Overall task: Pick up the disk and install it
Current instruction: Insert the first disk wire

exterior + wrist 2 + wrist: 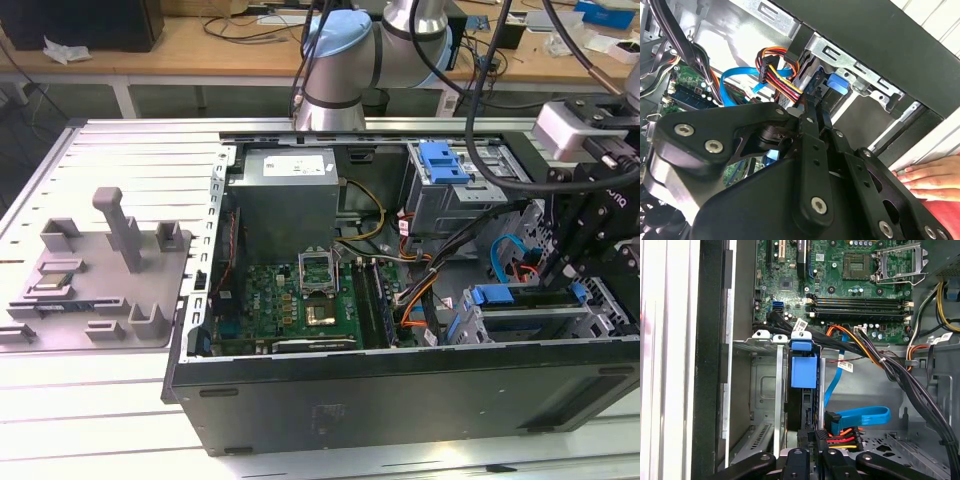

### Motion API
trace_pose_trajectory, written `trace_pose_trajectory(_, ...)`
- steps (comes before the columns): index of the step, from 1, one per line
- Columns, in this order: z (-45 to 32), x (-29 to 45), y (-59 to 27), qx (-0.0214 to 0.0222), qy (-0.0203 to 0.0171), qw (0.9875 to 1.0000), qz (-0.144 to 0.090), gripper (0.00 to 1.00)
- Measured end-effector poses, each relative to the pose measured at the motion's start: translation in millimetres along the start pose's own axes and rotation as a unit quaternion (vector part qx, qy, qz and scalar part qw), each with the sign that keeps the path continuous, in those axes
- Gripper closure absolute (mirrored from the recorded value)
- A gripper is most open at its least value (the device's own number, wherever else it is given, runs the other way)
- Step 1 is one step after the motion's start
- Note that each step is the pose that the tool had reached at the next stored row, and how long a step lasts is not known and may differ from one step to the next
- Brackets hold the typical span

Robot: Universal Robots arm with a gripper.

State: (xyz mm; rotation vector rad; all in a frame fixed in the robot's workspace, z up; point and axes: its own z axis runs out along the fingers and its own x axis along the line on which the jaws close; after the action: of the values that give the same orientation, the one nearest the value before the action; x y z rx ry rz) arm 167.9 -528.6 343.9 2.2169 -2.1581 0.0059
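The disk [803, 371] stands edge-on in a slot of the silver drive cage [765, 344], its blue carrier tab uppermost and the dark drive body below it. In the exterior view the disk [490, 296] sits in the cage [520, 322] at the case's front right. My black gripper [812, 440] is at the disk's rear end, beside the orange-red-yellow power plug [842, 436] and the blue data cable [860, 416]. In the second wrist view the fingers [810, 130] converge to a shut tip pointing at the blue carrier [837, 82]. Contact with the disk is hidden.
The open computer case [400, 400] lies on a slatted table, with the motherboard [300, 295], power supply [285, 195] and cable bundles inside. A bare blue bracket [445, 160] sits at the back. A grey fixture plate [100, 270] lies on the exterior view's left. A person's hand [935, 177] rests beside the case.
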Motion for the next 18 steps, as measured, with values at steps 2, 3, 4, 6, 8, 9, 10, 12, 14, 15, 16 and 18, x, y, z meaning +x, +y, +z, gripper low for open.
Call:
trace_pose_trajectory(2, 0.4, 0.0, 0.0, 0.0000, 0.0000, 1.0000, 0.000, 0.84)
trace_pose_trajectory(3, 0.7, 0.0, 0.0, 0.0000, 0.0000, 1.0000, 0.000, 0.84)
trace_pose_trajectory(4, 1.1, 0.0, 0.0, 0.0000, 0.0001, 1.0000, 0.000, 0.84)
trace_pose_trajectory(6, 1.6, -0.1, -0.1, 0.0000, 0.0001, 1.0000, 0.000, 0.84)
trace_pose_trajectory(8, 1.9, -0.1, -0.1, 0.0000, 0.0000, 1.0000, 0.000, 0.84)
trace_pose_trajectory(9, 2.0, -0.1, -0.1, 0.0000, 0.0000, 1.0000, 0.000, 0.84)
trace_pose_trajectory(10, 2.1, -0.1, -0.1, 0.0000, 0.0001, 1.0000, 0.000, 0.84)
trace_pose_trajectory(12, 2.1, -0.1, -0.1, 0.0000, 0.0000, 1.0000, 0.000, 0.84)
trace_pose_trajectory(14, 1.7, -0.1, -0.1, 0.0000, -0.0003, 1.0000, 0.000, 0.84)
trace_pose_trajectory(15, 1.2, 0.0, -0.1, -0.0001, -0.0002, 1.0000, 0.000, 0.84)
trace_pose_trajectory(16, -1.2, 0.1, 0.0, 0.0000, 0.0000, 1.0000, 0.000, 0.84)
trace_pose_trajectory(18, -0.6, -0.2, 0.0, 0.0000, 0.0000, 1.0000, 0.000, 0.84)
